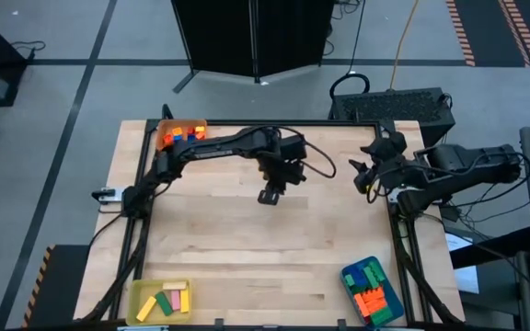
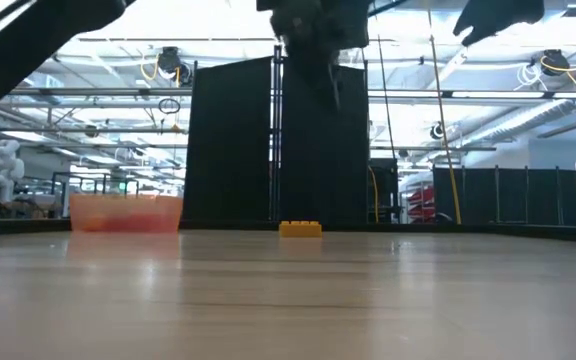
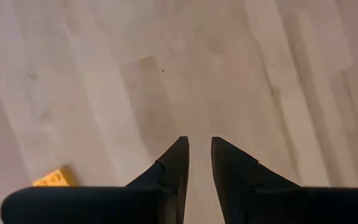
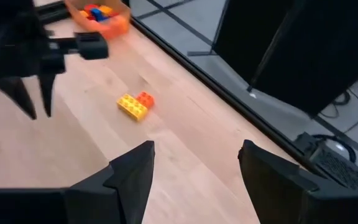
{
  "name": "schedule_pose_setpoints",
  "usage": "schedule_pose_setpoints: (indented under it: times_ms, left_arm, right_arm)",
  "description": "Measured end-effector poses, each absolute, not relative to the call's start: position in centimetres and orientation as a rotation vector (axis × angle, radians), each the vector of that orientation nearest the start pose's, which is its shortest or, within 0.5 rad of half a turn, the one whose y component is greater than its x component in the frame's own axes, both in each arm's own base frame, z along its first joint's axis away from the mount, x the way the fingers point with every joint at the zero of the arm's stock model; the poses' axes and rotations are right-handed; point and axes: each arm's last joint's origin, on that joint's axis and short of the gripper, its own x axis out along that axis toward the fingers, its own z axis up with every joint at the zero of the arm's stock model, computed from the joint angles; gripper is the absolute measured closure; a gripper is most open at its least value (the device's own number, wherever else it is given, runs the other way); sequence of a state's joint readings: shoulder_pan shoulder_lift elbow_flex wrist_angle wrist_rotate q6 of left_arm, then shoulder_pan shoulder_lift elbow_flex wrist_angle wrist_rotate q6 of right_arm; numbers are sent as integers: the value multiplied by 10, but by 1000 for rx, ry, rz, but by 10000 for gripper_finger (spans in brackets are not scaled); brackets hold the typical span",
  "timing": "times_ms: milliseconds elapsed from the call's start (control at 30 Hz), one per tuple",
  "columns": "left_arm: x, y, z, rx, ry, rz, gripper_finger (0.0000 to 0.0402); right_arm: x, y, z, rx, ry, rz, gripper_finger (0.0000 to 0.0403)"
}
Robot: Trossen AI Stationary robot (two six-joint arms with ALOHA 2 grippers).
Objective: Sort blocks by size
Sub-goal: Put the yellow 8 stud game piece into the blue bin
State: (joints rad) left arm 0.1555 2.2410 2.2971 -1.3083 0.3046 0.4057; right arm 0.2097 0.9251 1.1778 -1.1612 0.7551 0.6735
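While my left gripper [image 1: 269, 196] hangs above the bare middle of the table [image 1: 247, 267], its two dark fingers [image 3: 174, 163] sit nearly pressed together with only a slim gap and nothing between them. Just beside it, toward the table's far edge, lie the next blocks: a yellow brick [image 4: 132, 106] with a small orange brick [image 4: 145, 98] touching its long far side. I only catch a yellow corner of that brick at the edge of my left wrist view.

To do this pick well, I judge I should spread the fingers first, bring them over the yellow brick, turn the wrist so the pads close across its short sides, and keep clear of the orange one so it doesn't come along. The yellow brick lies flat, studs up, with its long axis running about parallel to the table's far edge, as far as I can tell.

Farther out, the orange tray [image 1: 180, 135] of small blocks sits at the far left corner. The yellow tray [image 1: 158, 302] and blue tray [image 1: 372, 290] sit at the near corners. My right gripper [image 4: 194, 165] waits at the right edge, fingers spread, empty.
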Motion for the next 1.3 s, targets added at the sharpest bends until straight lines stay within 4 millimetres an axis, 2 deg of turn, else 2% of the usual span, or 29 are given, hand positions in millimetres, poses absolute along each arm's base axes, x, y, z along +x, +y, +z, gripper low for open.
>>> schedule_pose_setpoints:
  times_ms: [267, 433, 533, 633, 833, 1033, 1167, 1300]
  left_arm:
    - [417, 84, 290, -9, 1184, -268, 330]
    - [397, 99, 278, -19, 1070, -194, 330]
    - [390, 102, 261, -1, 992, -171, 330]
    - [387, 103, 235, 7, 948, -164, 330]
    - [380, 105, 195, -3, 926, -126, 330]
    - [366, 126, 176, -89, 929, 16, 328]
    - [358, 139, 169, -147, 948, 69, 303]
    - [354, 144, 165, -149, 947, 98, 242]
  right_arm:
    - [143, 12, 338, 182, 638, -751, 177]
    - [148, 13, 320, 174, 642, -750, 177]
    - [151, 13, 311, 172, 644, -748, 177]
    - [152, 14, 304, 174, 650, -742, 177]
    - [155, 15, 301, 193, 639, -726, 177]
    - [156, 15, 302, 187, 629, -717, 177]
    - [156, 15, 302, 185, 630, -716, 177]
    - [156, 15, 302, 169, 635, -710, 177]
